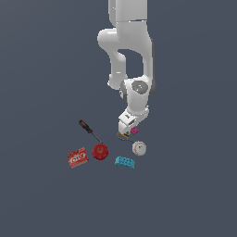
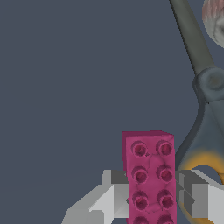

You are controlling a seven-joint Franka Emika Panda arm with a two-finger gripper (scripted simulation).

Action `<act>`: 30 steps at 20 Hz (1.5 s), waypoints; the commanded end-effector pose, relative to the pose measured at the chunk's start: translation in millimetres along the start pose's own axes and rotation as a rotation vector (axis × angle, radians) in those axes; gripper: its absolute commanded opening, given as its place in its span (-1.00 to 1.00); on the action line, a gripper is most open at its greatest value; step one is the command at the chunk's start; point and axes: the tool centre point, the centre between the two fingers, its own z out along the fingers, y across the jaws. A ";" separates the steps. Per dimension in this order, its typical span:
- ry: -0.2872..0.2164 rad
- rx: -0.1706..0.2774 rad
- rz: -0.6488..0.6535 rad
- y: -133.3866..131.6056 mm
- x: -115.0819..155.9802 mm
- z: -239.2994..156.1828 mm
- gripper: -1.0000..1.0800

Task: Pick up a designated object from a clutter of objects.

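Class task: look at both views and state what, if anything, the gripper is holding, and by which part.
The gripper has the magenta brick between its fingers, which sit against the two long sides near one end. Whether it is firmly clamped cannot be told.

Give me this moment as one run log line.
phase: grasping | target: magenta brick | gripper: fingers flank the brick's long sides, closure unclear | beside: scissors | baseball apart

Magenta studded brick point(image 2: 150, 175) betw. grey-white gripper point(image 2: 151, 202) fingers. Yellow-handled, grey-bladed scissors point(image 2: 205, 131) beside gripper. Further off: white baseball point(image 1: 139, 148), cyan brick point(image 1: 125, 162), red round piece point(image 1: 100, 151), red printed box point(image 1: 77, 158), red/black-handled screwdriver point(image 1: 89, 130). Slate-blue desk point(image 1: 41, 69).
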 end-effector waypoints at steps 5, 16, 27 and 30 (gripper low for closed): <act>-0.017 0.016 -0.022 -13.6 -2.0 8.6 -1.00; -0.001 0.001 -0.002 9.2 5.7 -20.5 -1.00; -0.002 0.005 -0.007 41.4 25.8 -89.9 -1.00; -0.003 0.007 -0.008 52.9 33.2 -114.4 -1.00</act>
